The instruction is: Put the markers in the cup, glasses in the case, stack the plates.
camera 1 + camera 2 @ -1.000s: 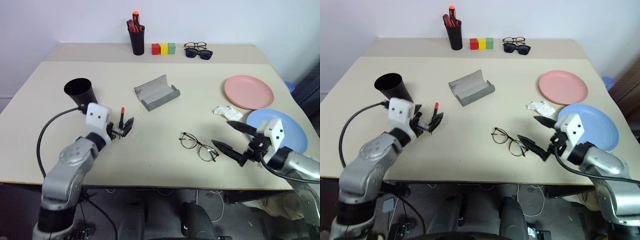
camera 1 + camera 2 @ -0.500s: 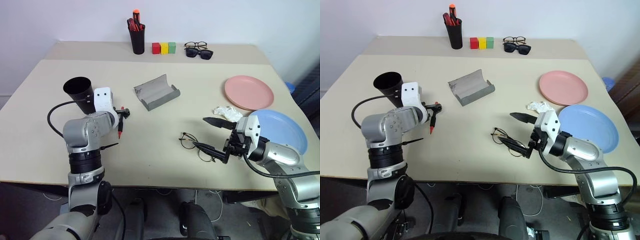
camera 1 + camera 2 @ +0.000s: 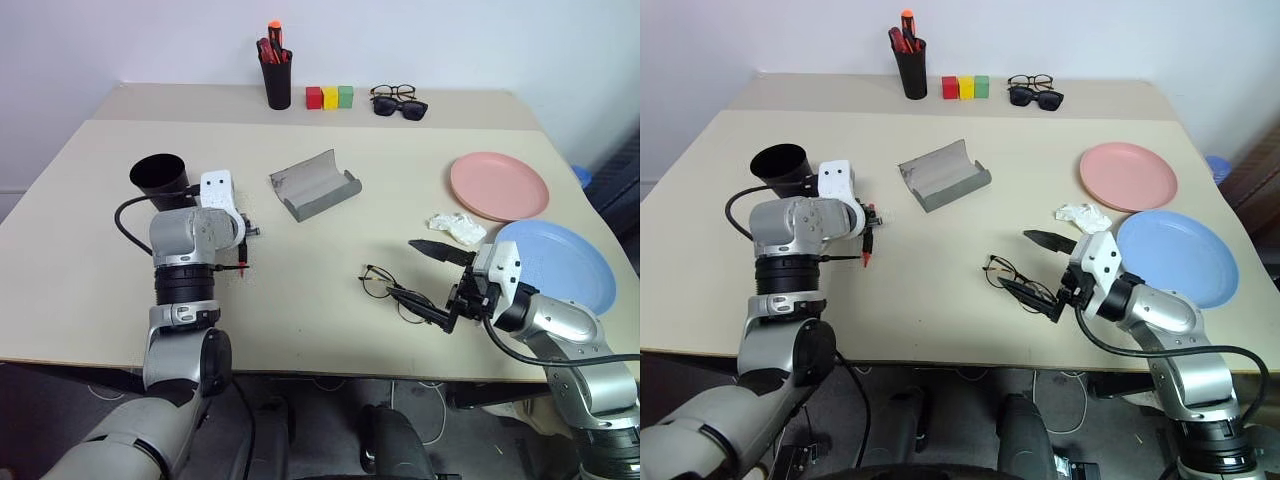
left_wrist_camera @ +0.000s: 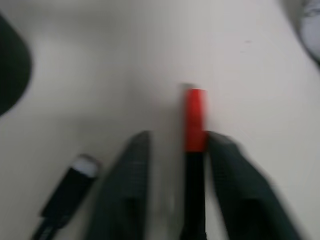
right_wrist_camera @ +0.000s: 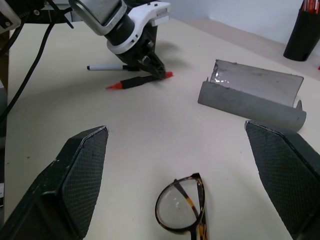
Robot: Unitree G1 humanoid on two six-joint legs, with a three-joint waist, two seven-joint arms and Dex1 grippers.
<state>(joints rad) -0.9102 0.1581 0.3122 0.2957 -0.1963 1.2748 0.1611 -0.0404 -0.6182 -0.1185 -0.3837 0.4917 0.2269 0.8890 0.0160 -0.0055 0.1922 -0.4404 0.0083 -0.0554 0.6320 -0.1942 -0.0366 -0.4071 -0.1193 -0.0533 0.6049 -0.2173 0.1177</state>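
Observation:
A red marker [image 4: 194, 120] with a black body lies on the table just right of the black cup [image 3: 160, 178]. My left gripper [image 3: 243, 232] points down at it, its fingers [image 4: 225, 160] closed in on the marker. The wire-frame glasses [image 3: 388, 288] lie at the front middle. My right gripper [image 3: 402, 267] hangs open over their right lens, its fingers well above the frame. The grey case [image 3: 313, 183] lies open at the table's centre. The pink plate [image 3: 498, 185] and the blue plate [image 3: 560, 265] sit side by side on the right.
A white marker with a black cap [image 5: 107, 66] lies beside the marker. Crumpled white paper [image 3: 455, 226] rests near the plates. At the back stand a pen holder [image 3: 276, 80], coloured blocks [image 3: 328, 96], and sunglasses with spectacles [image 3: 398, 100].
My left gripper reached forward, tipped down over the marker and closed on it. My right gripper swung left to the glasses and stayed open.

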